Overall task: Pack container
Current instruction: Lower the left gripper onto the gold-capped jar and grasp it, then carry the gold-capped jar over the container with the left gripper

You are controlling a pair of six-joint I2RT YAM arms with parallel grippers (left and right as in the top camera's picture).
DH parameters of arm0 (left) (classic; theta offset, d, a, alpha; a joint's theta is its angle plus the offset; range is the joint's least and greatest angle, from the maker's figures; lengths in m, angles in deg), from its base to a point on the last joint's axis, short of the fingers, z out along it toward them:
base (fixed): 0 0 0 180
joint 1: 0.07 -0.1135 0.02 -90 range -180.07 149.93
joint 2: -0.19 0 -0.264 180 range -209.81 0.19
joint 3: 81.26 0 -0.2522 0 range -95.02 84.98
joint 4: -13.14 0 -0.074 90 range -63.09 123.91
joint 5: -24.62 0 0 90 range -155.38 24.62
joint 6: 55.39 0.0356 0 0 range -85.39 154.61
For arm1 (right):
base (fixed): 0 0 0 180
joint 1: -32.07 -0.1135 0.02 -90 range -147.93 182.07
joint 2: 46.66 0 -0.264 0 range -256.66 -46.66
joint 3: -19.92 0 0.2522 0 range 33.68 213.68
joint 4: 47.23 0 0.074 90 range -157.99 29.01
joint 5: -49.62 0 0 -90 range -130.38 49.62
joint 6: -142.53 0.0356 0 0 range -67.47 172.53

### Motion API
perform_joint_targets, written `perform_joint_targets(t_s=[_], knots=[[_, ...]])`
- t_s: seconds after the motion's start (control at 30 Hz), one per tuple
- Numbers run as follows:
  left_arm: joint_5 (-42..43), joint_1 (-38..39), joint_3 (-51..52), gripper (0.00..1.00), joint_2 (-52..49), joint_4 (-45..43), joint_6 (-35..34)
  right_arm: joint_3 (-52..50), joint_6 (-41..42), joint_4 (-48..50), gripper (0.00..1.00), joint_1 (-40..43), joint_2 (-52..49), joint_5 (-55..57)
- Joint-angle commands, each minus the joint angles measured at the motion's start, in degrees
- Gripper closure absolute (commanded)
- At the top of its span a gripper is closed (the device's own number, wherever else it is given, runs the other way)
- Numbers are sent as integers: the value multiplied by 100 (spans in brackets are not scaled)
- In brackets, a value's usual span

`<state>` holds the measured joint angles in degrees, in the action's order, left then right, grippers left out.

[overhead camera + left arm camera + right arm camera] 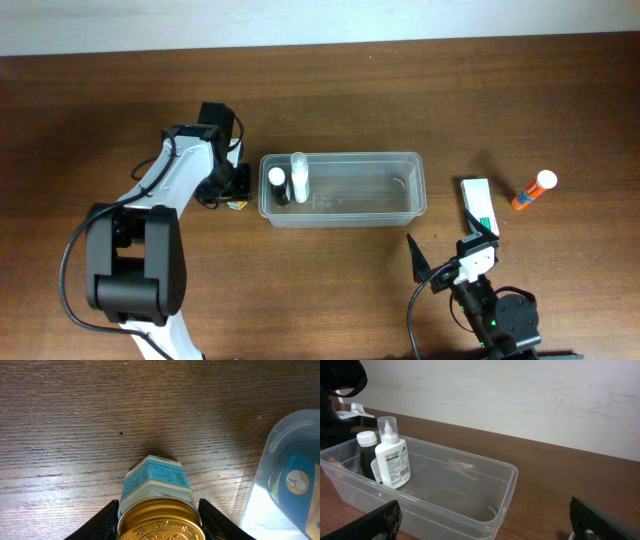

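**Left gripper at the jar: pick-up step**

- Left gripper (158, 504): fingers sit on either side of a small jar (157, 482) with a gold lid and a blue-and-white label. They look close against the lid. Whether they have clenched on it cannot be told.
- Jar: upright on the bench (100, 120), just beside the left end of the container (420, 186) and outside it.
- Container: clear tub at mid-bench. A dark bottle (277, 186) with a white cap and a white glue bottle (299, 172) stand at its left end. The rest of its floor is bare.
- Right gripper (484, 502): spread wide and grasping nothing, near the container's right end.
- Not yet packed: a carton (479, 203) and an orange glue stick (534, 190), to the right of the container.
- Step, as judged: taking hold of the jar.
- Next move calls for: a firm squeeze, a lift high enough to clear the rim, and a short carry right to bare floor clear of both bottles.
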<state>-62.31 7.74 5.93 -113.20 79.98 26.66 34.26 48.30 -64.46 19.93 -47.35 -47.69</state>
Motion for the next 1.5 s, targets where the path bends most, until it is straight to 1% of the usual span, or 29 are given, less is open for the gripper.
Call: perform_joint_targets(t_s=[0.0, 0.13, 0.27, 0.33, 0.43, 0.6, 0.83, 1.0, 1.13, 1.27, 1.3, 1.47], knots=[[61, 7, 37, 54, -57, -9, -11, -26, 68, -39, 2, 22, 37, 50], [59, 7, 37, 58, -57, -11, -11, -26, 66, -39, 1, 22, 37, 48], [59, 7, 37, 65, -42, 28, -9, -26, 66, -39, 2, 22, 37, 50], [57, 7, 35, 67, 0, 31, -11, -26, 66, -39, 2, 22, 37, 50], [57, 7, 35, 67, 184, 52, -11, -26, 66, -39, 2, 22, 37, 48], [-184, 7, 13, 67, 927, 256, -11, -26, 66, -39, 2, 22, 37, 48], [-168, 9, 13, 66, 2284, 807, -68, -26, 68, -39, 2, 22, 37, 50], [229, 87, 13, 66, 3084, 1224, -214, -26, 68, -39, 2, 22, 37, 48], [227, 496, 15, 66, 3397, 1333, -433, -26, 66, -39, 1, 22, 37, 48], [195, 1102, 15, 66, 3449, 1292, -706, -26, 66, -39, 2, 22, 37, 48], [120, 1423, 15, 66, 3427, 1207, -870, -26, 68, -39, 2, 22, 37, 50], [-219, 2111, 15, 66, 3421, 885, -1294, -26, 66, -39, 2, 22, 37, 48]])
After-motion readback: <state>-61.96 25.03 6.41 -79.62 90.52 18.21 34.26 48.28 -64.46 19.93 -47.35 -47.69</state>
